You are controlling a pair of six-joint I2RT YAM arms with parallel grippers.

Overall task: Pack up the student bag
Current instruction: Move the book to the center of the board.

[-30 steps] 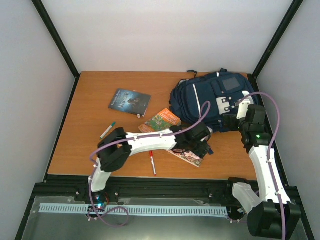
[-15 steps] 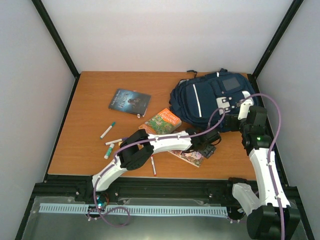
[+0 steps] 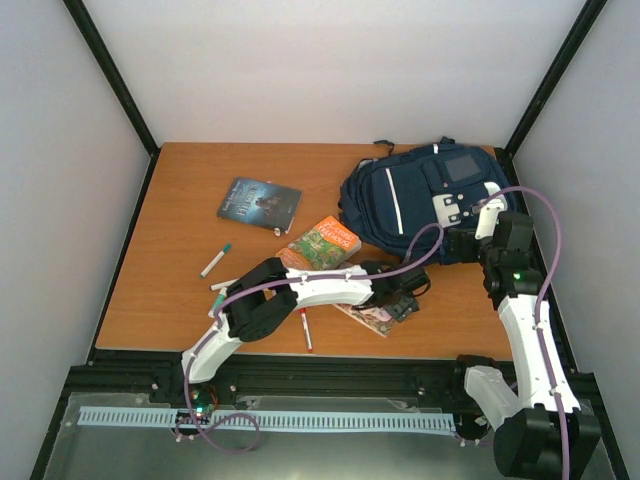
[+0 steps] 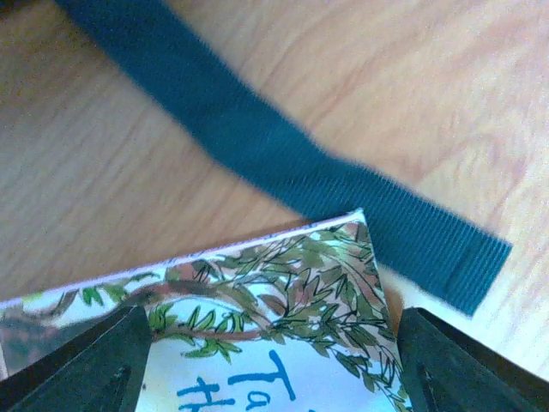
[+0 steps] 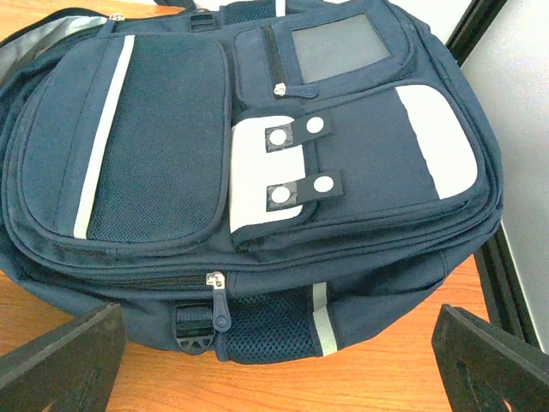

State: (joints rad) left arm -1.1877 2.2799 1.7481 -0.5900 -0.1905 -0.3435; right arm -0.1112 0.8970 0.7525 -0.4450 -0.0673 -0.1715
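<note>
The worktop [image 3: 180, 300] is warm orange-brown wood, boxed in by plain white walls with black frame posts at the corners. The student bag [image 5: 163, 146] lies directly ahead of the right hand [image 5: 274, 369], pockets up, filling nearly all of that hand's view. Only a strip of bare wood shows between the fingertips and the bag's near edge. To that hand's right the worktop ends at a black rail [image 5: 493, 266] and the wall, so there is little room on that side. The right hand's jaws stand spread wide and hold nothing. Its arm runs up the right edge of the worktop, wrist turned in towards the bag.

The left arm reaches long across the near part of the worktop, elbow bent, with the left hand [image 4: 270, 369] over a leaf-patterned book [image 4: 283, 292]. Its fingers [image 4: 86, 365] are open wide, one on each side of the book's corner (whether they touch the cover I cannot tell). Just beyond the fingertips a dark strap [image 4: 257, 146] lies flat on the wood, the book's corner overlapping its edge. Behind that hand, back along the arm, lie a red pen [image 3: 305, 328], a green-capped marker [image 3: 214, 261], an orange-green book [image 3: 325, 242] and a dark book [image 3: 259, 202], with open wood around them.
</note>
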